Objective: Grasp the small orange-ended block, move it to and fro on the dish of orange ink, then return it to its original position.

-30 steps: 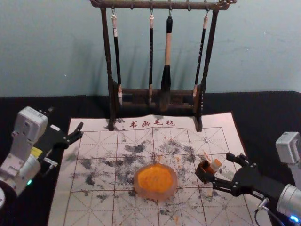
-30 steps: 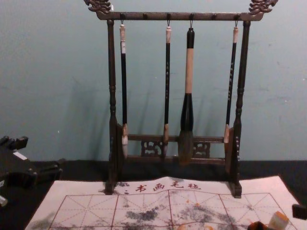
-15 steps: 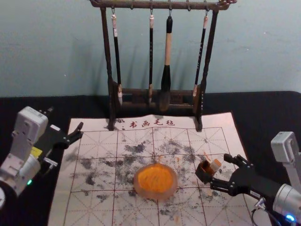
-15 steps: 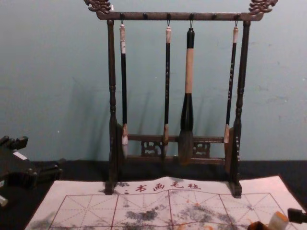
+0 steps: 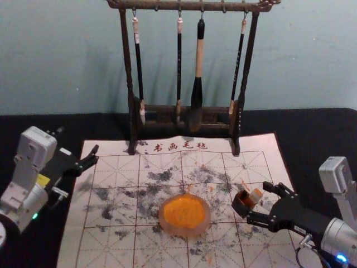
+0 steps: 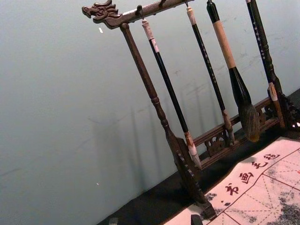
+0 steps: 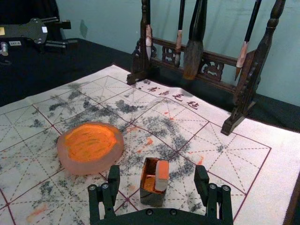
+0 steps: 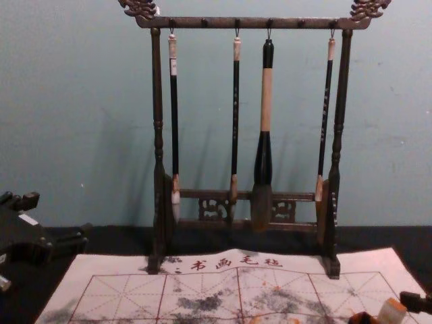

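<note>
In the head view my right gripper (image 5: 258,202) stands open at the small dark box (image 5: 242,205), with the orange-ended block (image 5: 255,195) leaning in it. The right wrist view has the block (image 7: 162,175) upright in the box (image 7: 152,199), between the spread fingers of my right gripper (image 7: 157,174) and apart from both. The dish of orange ink (image 5: 184,215) lies to the left of the box. My left gripper (image 5: 78,142) is parked open at the left; its two tips are apart at the lower edge of the left wrist view (image 6: 154,220).
A dark wooden rack (image 5: 186,109) with several hanging brushes stands at the back of the felt mat (image 5: 111,245). Black cloth (image 5: 312,139) lies around the mat. Ink stains mark the mat near the dish.
My right gripper has shifted a little to the left, closer around the box and block. Block, box, dish and left arm have stayed where they were.
</note>
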### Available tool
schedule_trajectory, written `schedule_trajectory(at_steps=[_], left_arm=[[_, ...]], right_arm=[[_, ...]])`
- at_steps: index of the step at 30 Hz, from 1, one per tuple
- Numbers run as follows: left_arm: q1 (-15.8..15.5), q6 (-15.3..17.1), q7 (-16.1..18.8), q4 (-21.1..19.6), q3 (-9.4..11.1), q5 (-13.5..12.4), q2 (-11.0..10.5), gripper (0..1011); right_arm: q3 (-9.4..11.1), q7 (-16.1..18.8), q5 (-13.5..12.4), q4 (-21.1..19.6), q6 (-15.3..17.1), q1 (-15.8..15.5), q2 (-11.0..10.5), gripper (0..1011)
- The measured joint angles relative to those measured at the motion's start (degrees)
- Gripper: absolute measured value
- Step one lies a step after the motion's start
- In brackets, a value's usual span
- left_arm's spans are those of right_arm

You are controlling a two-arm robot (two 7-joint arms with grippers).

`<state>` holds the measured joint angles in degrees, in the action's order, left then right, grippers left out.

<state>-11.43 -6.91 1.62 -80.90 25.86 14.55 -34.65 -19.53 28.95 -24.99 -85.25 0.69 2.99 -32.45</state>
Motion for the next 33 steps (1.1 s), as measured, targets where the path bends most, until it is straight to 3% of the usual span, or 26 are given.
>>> schedule_trajectory(at_steps=[30, 33], left_arm=[[0.0, 0.0, 0.0, 0.0, 0.0, 0.0, 0.0, 1001], [0.0, 0.0, 0.0, 0.0, 0.0, 0.0, 0.0, 1001]], right_arm=[[0.04, -0.11, 0.07, -0.1, -0.11, -0.11, 0.02, 1003], [0.04, -0.11, 0.05, -0.09, -0.1, -0.11, 0.02, 958]])
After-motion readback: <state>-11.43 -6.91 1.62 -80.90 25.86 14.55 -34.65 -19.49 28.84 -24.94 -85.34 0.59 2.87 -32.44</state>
